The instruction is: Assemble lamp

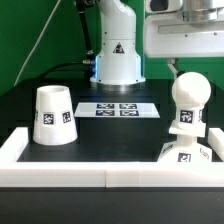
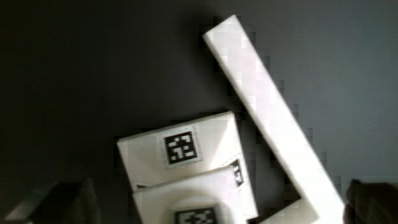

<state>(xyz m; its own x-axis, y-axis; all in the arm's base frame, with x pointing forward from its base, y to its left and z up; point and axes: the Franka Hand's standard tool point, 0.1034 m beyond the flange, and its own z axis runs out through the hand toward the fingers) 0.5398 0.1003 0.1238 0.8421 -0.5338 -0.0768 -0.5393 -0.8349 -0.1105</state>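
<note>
The white lamp base (image 1: 186,153) lies at the exterior view's right, inside the white rail. The rounded bulb (image 1: 187,102) stands upright on it. The tapered shade (image 1: 53,115) stands apart on the black table at the exterior view's left. My gripper (image 1: 177,72) hangs just behind the bulb, with the white wrist block over it. In the wrist view the base (image 2: 178,148) and the tagged neck of the bulb (image 2: 196,213) lie below the gripper (image 2: 203,206). Its dark fingers (image 2: 36,205) sit far apart at the frame's edges, open and touching nothing.
A white rail (image 1: 60,177) borders the table's front and sides; it shows as a slanted strip in the wrist view (image 2: 267,110). The marker board (image 1: 117,109) lies mid-table. The robot pedestal (image 1: 117,55) with a triangle sign stands behind it.
</note>
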